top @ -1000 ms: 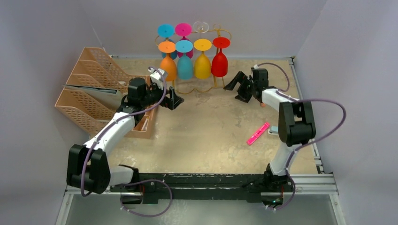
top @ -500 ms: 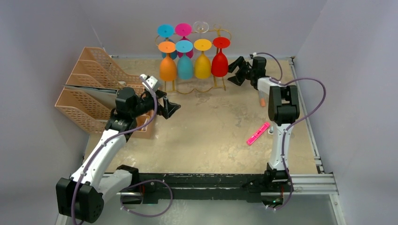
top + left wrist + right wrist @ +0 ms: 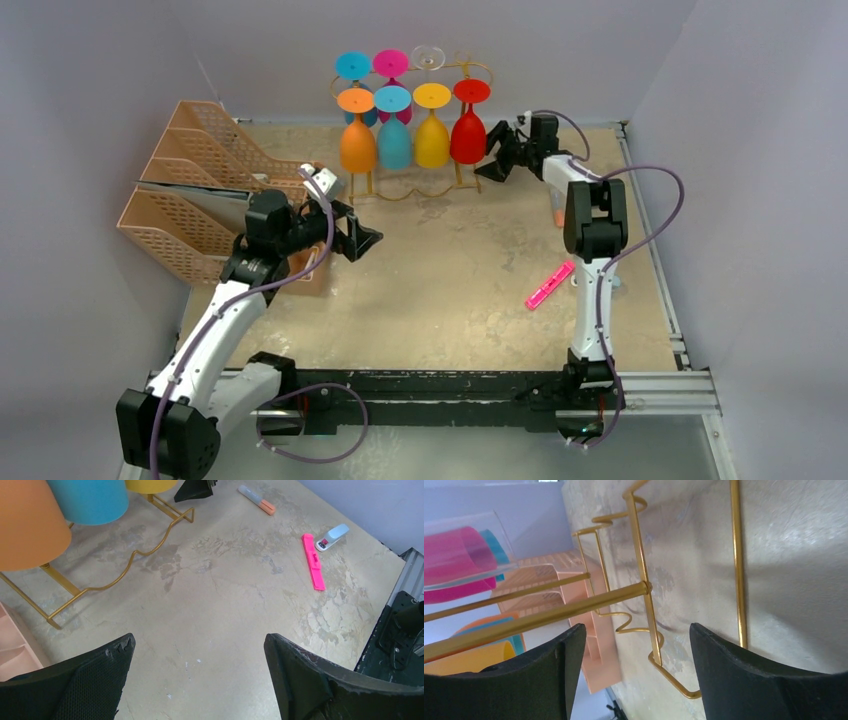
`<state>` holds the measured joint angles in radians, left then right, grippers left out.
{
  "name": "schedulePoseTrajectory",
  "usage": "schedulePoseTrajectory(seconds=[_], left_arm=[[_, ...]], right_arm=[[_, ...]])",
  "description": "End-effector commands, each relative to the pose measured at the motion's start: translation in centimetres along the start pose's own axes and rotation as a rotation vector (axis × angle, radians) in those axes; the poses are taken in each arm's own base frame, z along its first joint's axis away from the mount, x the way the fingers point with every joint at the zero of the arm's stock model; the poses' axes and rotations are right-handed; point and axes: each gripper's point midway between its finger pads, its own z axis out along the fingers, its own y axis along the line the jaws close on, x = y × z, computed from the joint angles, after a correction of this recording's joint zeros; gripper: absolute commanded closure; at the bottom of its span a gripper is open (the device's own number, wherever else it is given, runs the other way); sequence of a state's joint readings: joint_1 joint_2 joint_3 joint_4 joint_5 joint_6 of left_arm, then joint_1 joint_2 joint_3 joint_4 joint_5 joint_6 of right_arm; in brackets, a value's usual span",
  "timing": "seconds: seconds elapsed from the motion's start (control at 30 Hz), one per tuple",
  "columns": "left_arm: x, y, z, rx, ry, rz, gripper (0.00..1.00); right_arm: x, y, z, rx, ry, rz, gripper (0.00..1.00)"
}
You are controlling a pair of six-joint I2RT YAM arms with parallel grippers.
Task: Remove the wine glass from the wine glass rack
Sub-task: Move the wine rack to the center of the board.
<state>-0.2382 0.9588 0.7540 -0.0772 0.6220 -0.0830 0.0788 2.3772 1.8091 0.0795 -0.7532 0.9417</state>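
- The peach mesh file trays [image 3: 190, 215] stand at the far left of the table [image 3: 450, 300], stepped one behind another.
- The left gripper [image 3: 368, 238] hovers above the table just right of the trays and in front of the rack's left end. Its fingers [image 3: 85, 680] are spread wide with only bare tabletop between them.
- The wine glass rack [image 3: 574, 607], a thin gold wire frame, stands at the back edge of the table, near the middle.
- Seven wine glasses hang from it upside down, bases up.
- The front row runs orange wine glass [image 3: 358, 148], teal wine glass [image 3: 394, 145], yellow wine glass [image 3: 432, 143], red wine glass [image 3: 467, 138].
- Behind them only the bases show clearly: a cyan base [image 3: 352, 66], a magenta base [image 3: 390, 63] and a clear base [image 3: 428, 56].
- The red wine glass hangs on the rack at the right end of the front row.
- The right gripper [image 3: 490, 157] is just beside the red wine glass, on its right. Whether it touches the bowl cannot be told from above.
- In the right wrist view its fingers [image 3: 744, 680] stand apart, with the gold rods crossing the gap and no glass pinched between them.
- A grey marker [image 3: 256, 500] with an orange end lies on the table near the right arm.
- A pink stick [image 3: 550, 284] lies further forward on the right, and a pale blue stapler [image 3: 332, 534] sits just beside its far end.
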Motion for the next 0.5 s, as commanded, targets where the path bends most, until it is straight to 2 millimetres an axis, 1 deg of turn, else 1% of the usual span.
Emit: schedulePoseTrajectory(seconds=[0.0,0.17,0.27,0.37,0.47], left_arm=[[-1.7,-0.8,-0.7,0.02,-0.036,0.063,0.0],[-1.8,-0.8,-1.0,0.01,-0.032,0.065,0.0],[-1.8,-0.8,-1.2,0.003,-0.032,0.066,0.0],[-1.8,-0.8,-1.3,-0.005,-0.032,0.061,0.0],[-1.7,-0.9,-1.5,-0.005,-0.028,0.057,0.0]], right_arm=[[2.9,1.6,0.8,-0.064,0.143,-0.026,0.22],[4.0,1.0,1.6,-0.059,0.18,-0.018,0.22],[5.4,0.2,1.8,-0.009,0.226,-0.011,0.22],[6.9,-1.2,1.7,0.073,0.246,-0.029,0.21],[7.5,-2.5,1.2,0.133,0.249,-0.039,0.2]])
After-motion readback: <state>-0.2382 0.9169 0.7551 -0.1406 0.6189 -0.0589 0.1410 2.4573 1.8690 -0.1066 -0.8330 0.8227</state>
